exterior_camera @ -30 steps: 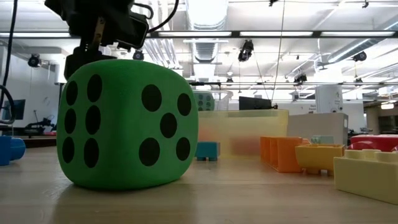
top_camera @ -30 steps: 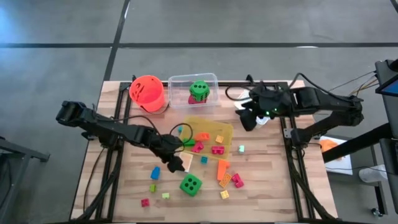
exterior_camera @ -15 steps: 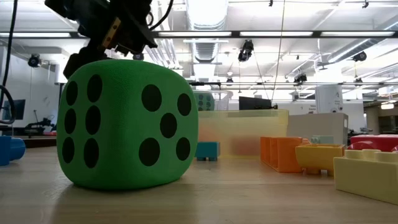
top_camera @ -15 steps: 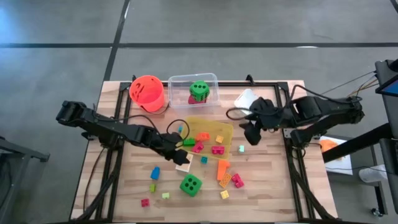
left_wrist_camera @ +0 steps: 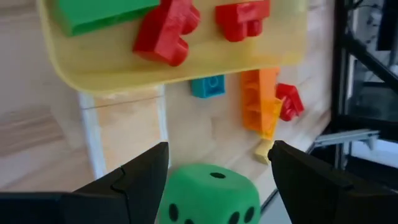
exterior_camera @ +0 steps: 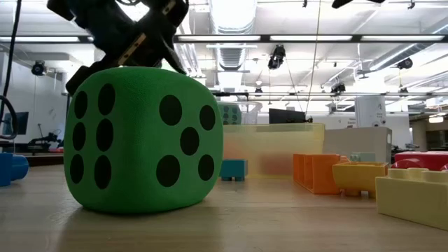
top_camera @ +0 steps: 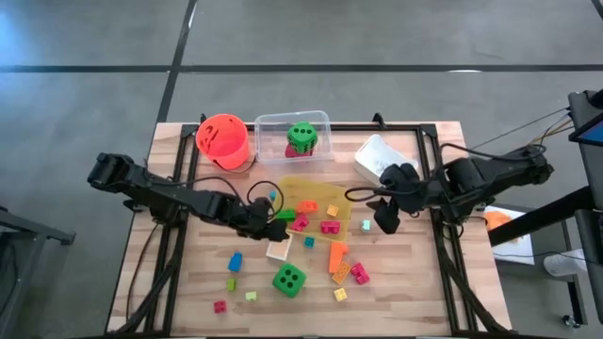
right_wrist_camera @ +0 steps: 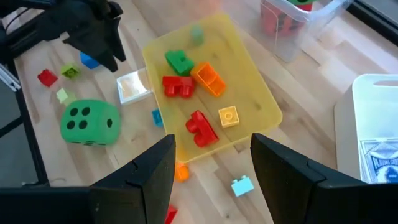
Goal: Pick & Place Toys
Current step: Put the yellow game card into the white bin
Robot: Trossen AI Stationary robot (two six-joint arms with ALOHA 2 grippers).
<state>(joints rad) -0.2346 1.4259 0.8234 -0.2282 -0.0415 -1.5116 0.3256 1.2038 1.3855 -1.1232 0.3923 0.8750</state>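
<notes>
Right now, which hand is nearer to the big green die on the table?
Left. The left hand hovers just behind the green die; the right hand is farther, beside the yellow tray.

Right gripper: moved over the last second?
Yes. In the high view the right gripper has swung off the white tray toward the table's near edge, and now sits just right of the yellow tray.

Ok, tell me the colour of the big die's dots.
Black dots on the green die, best seen in the low view.
</notes>
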